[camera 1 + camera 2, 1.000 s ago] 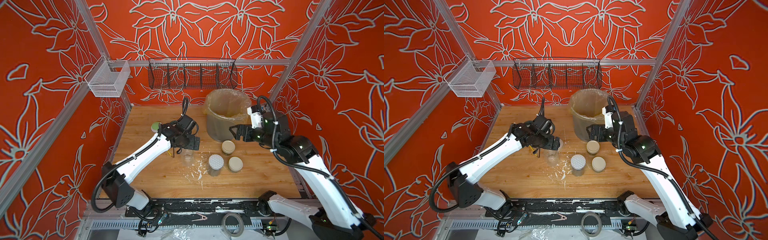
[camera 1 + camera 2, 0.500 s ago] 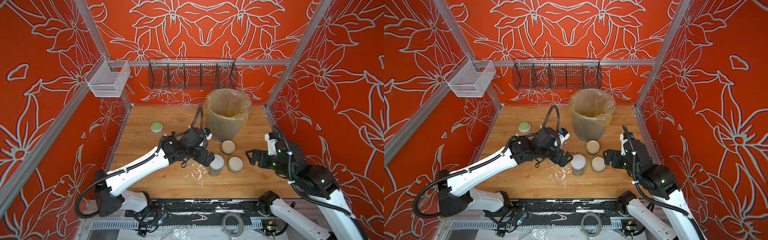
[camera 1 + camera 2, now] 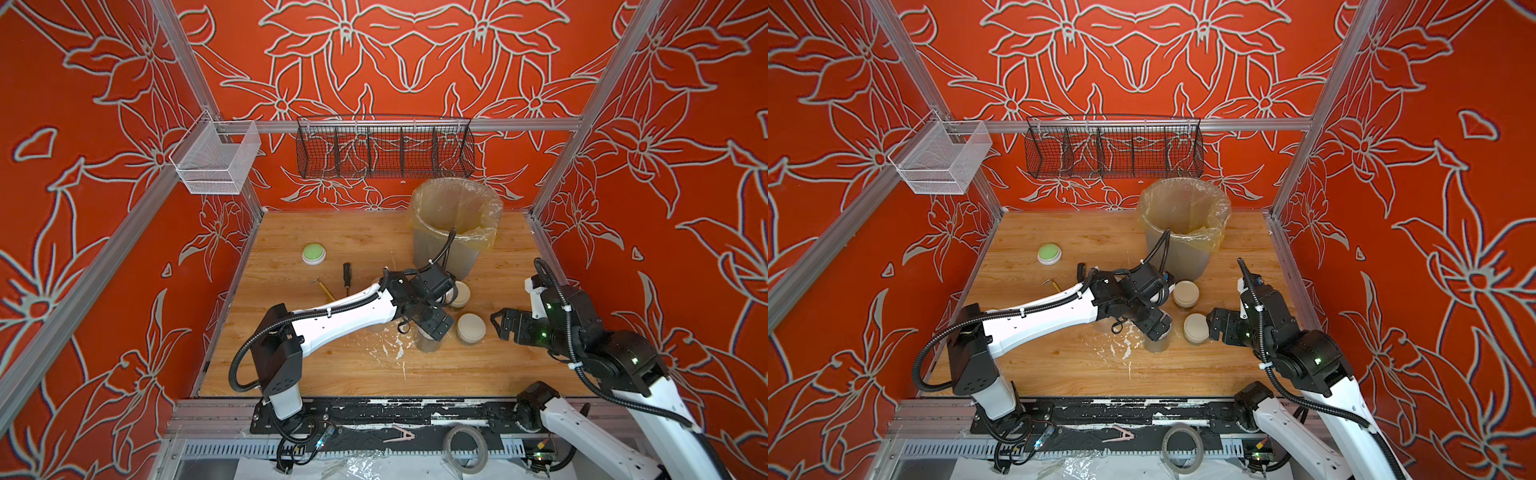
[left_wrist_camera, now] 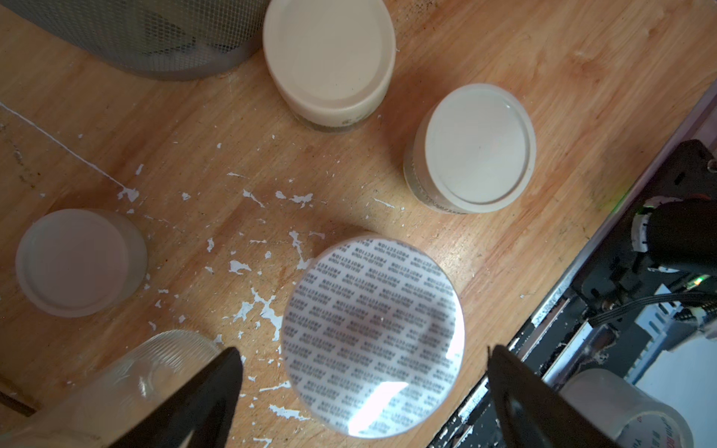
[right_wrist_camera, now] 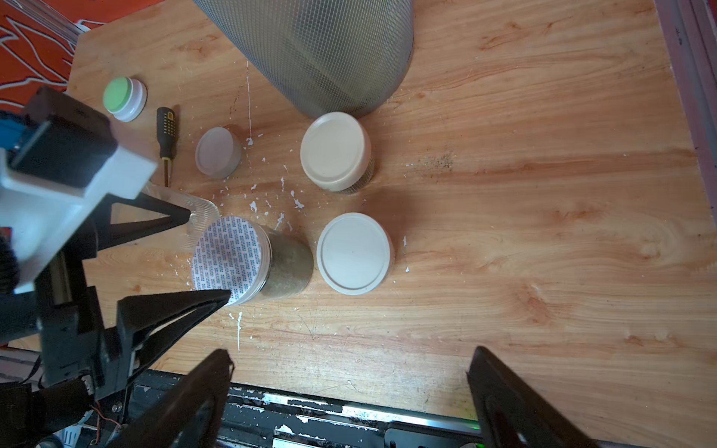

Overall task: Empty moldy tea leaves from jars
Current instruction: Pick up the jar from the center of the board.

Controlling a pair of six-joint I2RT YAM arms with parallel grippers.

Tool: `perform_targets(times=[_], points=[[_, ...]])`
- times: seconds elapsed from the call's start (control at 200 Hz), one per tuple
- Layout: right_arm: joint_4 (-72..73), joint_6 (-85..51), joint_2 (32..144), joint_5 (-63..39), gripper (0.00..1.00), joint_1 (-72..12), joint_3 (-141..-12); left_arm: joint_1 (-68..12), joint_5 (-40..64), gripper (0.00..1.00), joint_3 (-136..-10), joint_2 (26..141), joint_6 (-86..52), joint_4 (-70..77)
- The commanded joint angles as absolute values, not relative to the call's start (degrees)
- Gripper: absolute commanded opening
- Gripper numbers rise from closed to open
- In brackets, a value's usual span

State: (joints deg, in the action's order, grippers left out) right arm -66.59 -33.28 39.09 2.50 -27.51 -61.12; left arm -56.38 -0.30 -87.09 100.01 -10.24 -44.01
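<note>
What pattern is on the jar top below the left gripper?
Rows of grey print on white seal; left wrist view.

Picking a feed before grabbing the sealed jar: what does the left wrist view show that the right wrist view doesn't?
Left wrist only: the sealed jar with its print as readable lines, and what looks like a white roll beyond the table edge. Right wrist only: tea leaves through that jar's side, the green button, the screwdriver. Both: the sealed jar flanked by the open left gripper, two cream-lidded jars, the grey cap, the bin, white flecks.
</note>
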Motion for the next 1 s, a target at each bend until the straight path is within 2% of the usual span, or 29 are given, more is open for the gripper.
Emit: perform_targets(times=[0.0,0.475,0.561,0.731,0.896,0.996], points=[[-66.2,-34.1,39.3,2.3,0.97,-27.8,-60.5,-57.1,0.5,0.98,-88.8,102.0,-8.9,-44.6],[-65.7,-34.1,39.6,2.1,0.97,-27.9,-59.9,-58.6,-4.4,0.97,-89.7,106.6,-8.0,-46.9],[-65.7,-34.1,39.7,2.1,0.97,-27.8,-60.0,-58.6,-4.7,1.00,-89.6,107.1,-8.3,-47.0],[-65.7,-34.1,39.5,2.3,0.97,-27.9,-60.4,-58.6,-5.9,0.92,-90.0,108.0,-9.0,-48.0],[-65.7,-33.7,39.5,2.5,0.97,-27.9,-60.7,-58.7,-5.1,0.81,-90.0,106.9,-9.4,-47.8],[-65.0,-33.2,39.2,3.2,0.97,-27.9,-60.9,-58.6,-4.1,0.79,-90.1,105.1,-9.8,-47.3]])
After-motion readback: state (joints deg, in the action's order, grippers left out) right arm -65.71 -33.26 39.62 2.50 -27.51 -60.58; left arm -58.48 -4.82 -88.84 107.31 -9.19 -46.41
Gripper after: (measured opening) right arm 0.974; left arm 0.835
